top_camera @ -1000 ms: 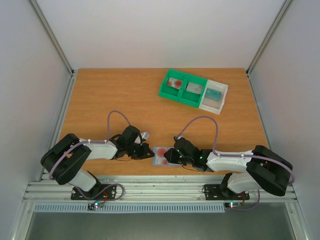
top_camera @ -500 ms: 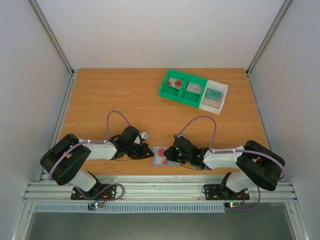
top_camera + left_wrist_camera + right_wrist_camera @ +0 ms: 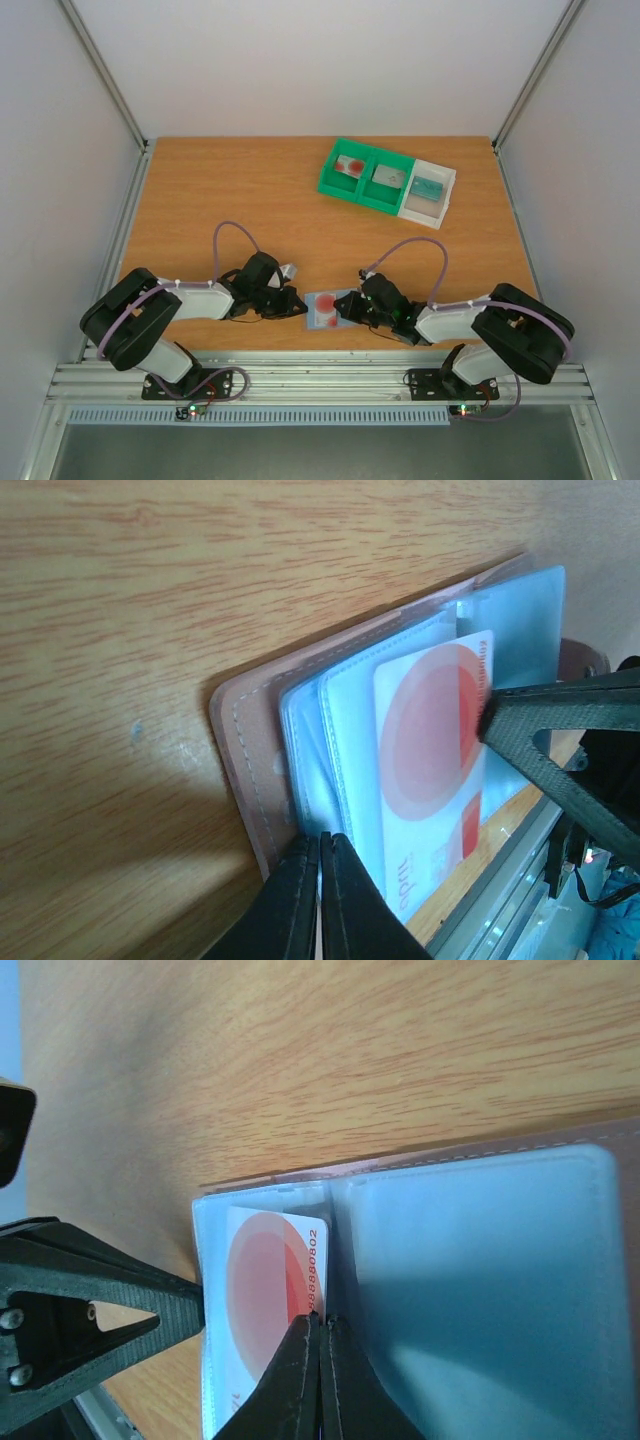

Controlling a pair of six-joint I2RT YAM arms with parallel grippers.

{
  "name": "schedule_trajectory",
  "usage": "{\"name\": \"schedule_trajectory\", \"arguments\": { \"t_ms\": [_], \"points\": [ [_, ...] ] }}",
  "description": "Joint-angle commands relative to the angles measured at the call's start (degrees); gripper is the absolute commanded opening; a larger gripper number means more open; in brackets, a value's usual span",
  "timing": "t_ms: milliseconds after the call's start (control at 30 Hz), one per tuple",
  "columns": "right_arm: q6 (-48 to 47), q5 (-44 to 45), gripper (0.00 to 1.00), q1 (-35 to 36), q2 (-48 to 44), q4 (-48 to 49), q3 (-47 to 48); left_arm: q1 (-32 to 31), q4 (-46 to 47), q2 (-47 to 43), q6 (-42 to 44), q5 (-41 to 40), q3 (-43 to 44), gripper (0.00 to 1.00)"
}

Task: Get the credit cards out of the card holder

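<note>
The card holder lies open near the table's front edge, with clear blue sleeves inside a pinkish cover. A whitish credit card with a big red round blotch sits in its left sleeve. My left gripper is shut, its tips against the holder's outer edge. My right gripper is shut at the centre crease, tips touching the card's numbered edge; I cannot tell whether it pinches the card. In the top view the left gripper and the right gripper flank the holder.
A green and white compartment tray with cards in its sections stands at the back right. The metal rail runs just past the table's front edge, close to the holder. Side walls close in the table.
My right gripper's jaws have closed at the holder's crease, and its wrist has shifted slightly to the right. The left arm has not moved.
</note>
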Motion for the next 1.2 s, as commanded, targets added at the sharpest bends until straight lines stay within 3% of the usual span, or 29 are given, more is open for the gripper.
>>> {"name": "schedule_trajectory", "arguments": {
  "t_ms": [0,200,333,500,600,700,967,1167],
  "points": [
    [-1.62,0.93,0.01,-0.94,-4.12,-5.59,-0.88,0.18,-4.43,2.79,2.25,-5.52,-1.82,0.05],
    [-2.65,0.24,0.01,-1.88,-7.52,-10.77,-0.19,0.21,-4.84,2.86,2.71,-5.72,-1.93,0.05],
    [-3.2,3.05,0.01,-1.91,-14.64,-23.19,2.02,0.13,-3.25,2.39,2.32,-5.13,-2.26,0.07],
    [-3.29,6.47,0.01,-1.9,-25.08,-34.69,3.37,0.16,-1.92,-0.1,0.09,-2.3,-2.13,0.21],
    [-3.63,7.18,0.01,-1.84,-29.08,-39.11,5.33,-0.02,-2.7,-3.01,-0.94,-0.07,-0.81,0.35],
    [-3.5,7.18,0.01,-1.81,-32.11,-41.73,7.54,-0.29,-3.39,-7.1,-1.68,1.45,0.36,0.41],
    [1.15,1.36,0.01,-1.84,-38.34,-34.48,7.37,-2.32,1.67,-18.27,-8.55,5.43,2.09,0.55],
    [3.89,-4.43,0.01,-1.68,-40.43,-24.61,6.68,-5.21,16.83,-19.25,-17.46,8.44,0.12,0.56]
  ]
}}
